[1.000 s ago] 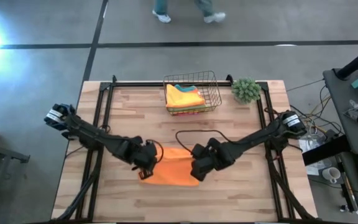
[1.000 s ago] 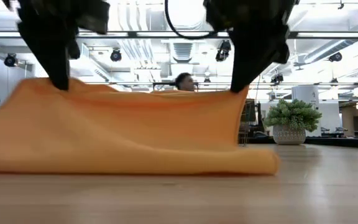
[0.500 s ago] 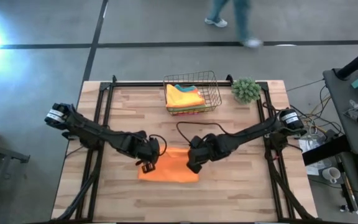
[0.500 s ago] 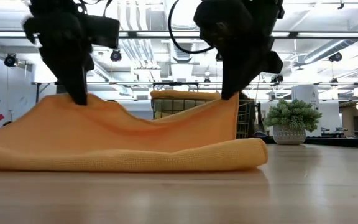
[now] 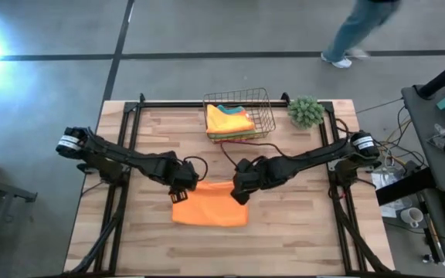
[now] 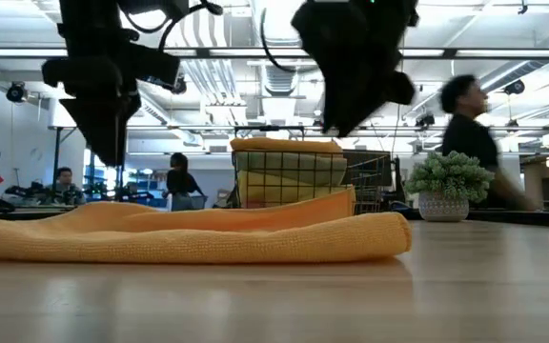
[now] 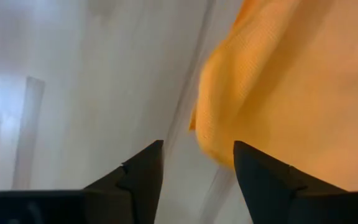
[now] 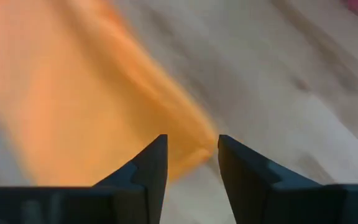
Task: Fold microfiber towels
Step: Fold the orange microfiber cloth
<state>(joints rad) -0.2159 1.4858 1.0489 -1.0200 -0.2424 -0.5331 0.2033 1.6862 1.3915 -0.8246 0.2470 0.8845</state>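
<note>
An orange towel (image 5: 209,210) lay folded on the bench (image 5: 300,232), a little toward the near edge from the middle, its long axis running left to right along the bench. Seen from bench height it rested flat in two layers, the fold rounded at one end.

Both hands hung just above the towel's far long edge, toward the basket (image 5: 238,114). The left hand (image 5: 181,188) was over the towel's far left corner and the right hand (image 5: 239,189) over its far right corner. In each wrist view the two dark fingers stood spread with a clear gap, and nothing was pinched: the orange cloth lay beyond and below the fingertips, not between them. The low view agreed, with both hands raised clear of the cloth.

So the towel lay directly under and slightly nearward of each hand, each arm about equally close to its own corner. Any further fold across the long axis would probably fall to whichever hand takes a short end, and neither had the advantage.

The wire basket stood at the far edge of the bench, holding other folded towels (image 5: 229,120), yellow and orange on top. A small green plant (image 5: 306,111) sat beside it near the far right corner.
</note>
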